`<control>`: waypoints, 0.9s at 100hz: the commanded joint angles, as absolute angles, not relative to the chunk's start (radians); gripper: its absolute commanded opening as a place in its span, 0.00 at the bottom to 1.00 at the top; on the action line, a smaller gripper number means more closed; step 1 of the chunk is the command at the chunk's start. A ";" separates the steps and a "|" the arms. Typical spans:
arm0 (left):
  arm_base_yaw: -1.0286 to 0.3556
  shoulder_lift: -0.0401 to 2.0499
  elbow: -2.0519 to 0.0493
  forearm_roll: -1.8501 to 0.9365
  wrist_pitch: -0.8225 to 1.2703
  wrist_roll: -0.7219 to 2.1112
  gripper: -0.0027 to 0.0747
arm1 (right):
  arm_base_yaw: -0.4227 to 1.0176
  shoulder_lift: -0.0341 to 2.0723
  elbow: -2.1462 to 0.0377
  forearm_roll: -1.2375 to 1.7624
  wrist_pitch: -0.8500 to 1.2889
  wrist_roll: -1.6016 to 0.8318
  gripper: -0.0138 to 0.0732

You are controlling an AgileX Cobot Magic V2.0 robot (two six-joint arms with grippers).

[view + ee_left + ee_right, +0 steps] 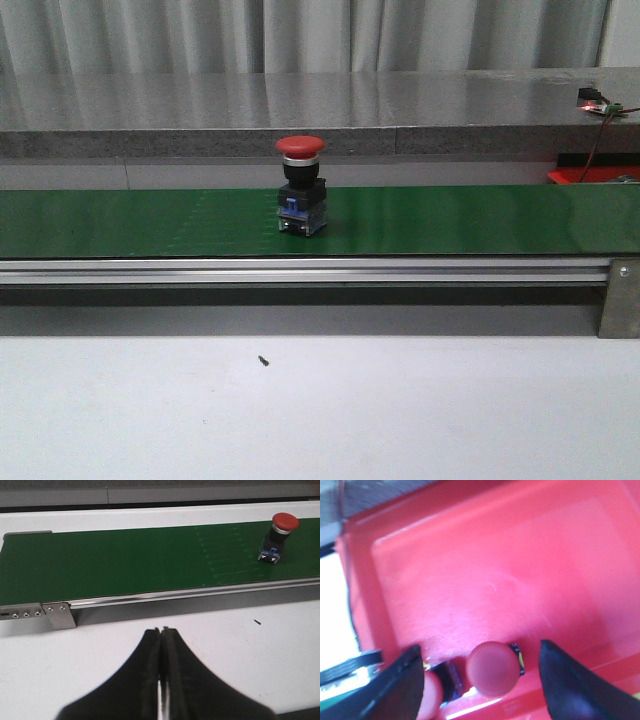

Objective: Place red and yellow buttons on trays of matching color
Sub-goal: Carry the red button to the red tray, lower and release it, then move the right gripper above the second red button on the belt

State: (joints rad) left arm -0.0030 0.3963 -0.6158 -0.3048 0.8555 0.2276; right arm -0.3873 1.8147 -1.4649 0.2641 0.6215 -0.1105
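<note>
Front view: red button upright on green belt | left gripper closed, empty | right gripper spread, empty

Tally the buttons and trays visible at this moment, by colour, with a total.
Red buttons: 3, one on the green belt, two in the red tray
Yellow buttons: 0
Red trays: 1
Yellow trays: 1
Total: 5

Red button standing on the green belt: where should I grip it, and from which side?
Judging by its upright pose, come from above and close the fingers on the dark body below the cap of the red button; the wide mushroom cap overhangs it, resisting slip-out.
</note>
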 commanded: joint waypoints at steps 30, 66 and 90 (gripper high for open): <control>-0.010 0.403 -0.641 -0.328 0.796 0.225 0.01 | -0.175 1.667 -1.493 0.263 0.693 -0.240 0.73; -0.010 0.403 -0.641 -0.328 0.796 0.225 0.01 | 0.078 1.666 -1.493 0.264 0.829 -0.396 0.73; -0.010 0.403 -0.641 -0.328 0.796 0.225 0.01 | 0.190 1.669 -1.493 0.326 0.927 -0.580 0.73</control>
